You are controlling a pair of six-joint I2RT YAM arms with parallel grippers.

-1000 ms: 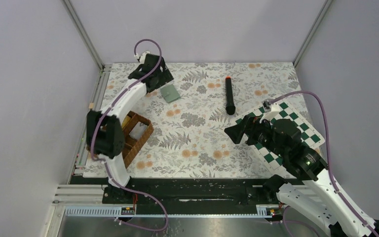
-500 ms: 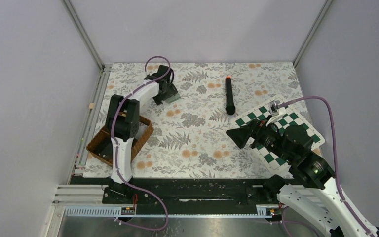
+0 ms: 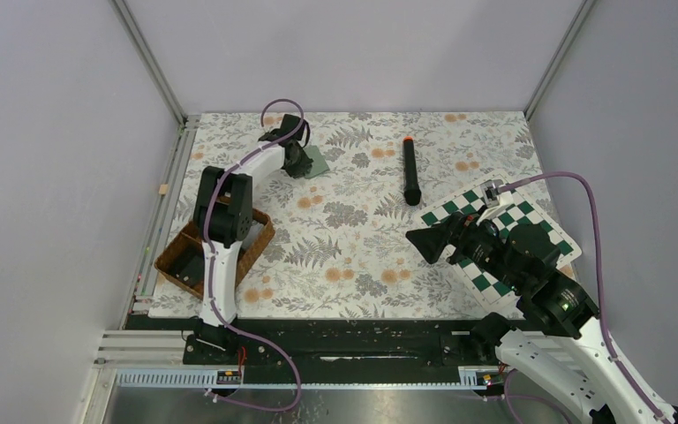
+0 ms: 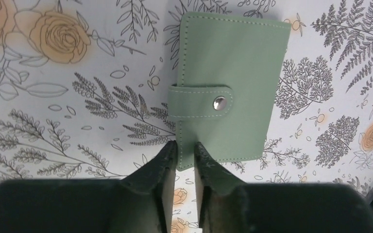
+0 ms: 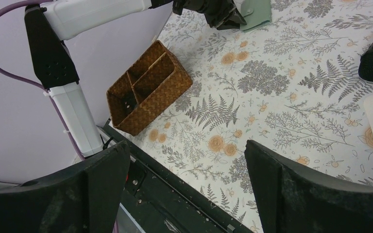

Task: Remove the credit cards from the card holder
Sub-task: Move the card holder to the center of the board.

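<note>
The card holder (image 4: 233, 63) is a sage-green wallet, folded shut with its snap tab fastened, lying on the floral cloth at the far left (image 3: 319, 162). The credit cards are hidden inside it. My left gripper (image 4: 185, 148) has its jaws drawn narrow around the wallet's near left corner, one finger on each side of that edge. From above, the left gripper (image 3: 303, 163) sits right against the wallet's left side. My right gripper (image 5: 187, 165) hangs open above the cloth at mid right (image 3: 419, 240), holding nothing and far from the wallet (image 5: 256, 12).
A brown divided wicker tray (image 3: 181, 261) stands at the near left beside the left arm's base. A black stick with a red tip (image 3: 410, 170) lies at the far middle. A green-and-white chessboard (image 3: 530, 221) lies under the right arm.
The left arm came down onto the wallet and its jaws went from wide open to narrow on the wallet's corner. The wallet shifted slightly. The right arm barely moved.
</note>
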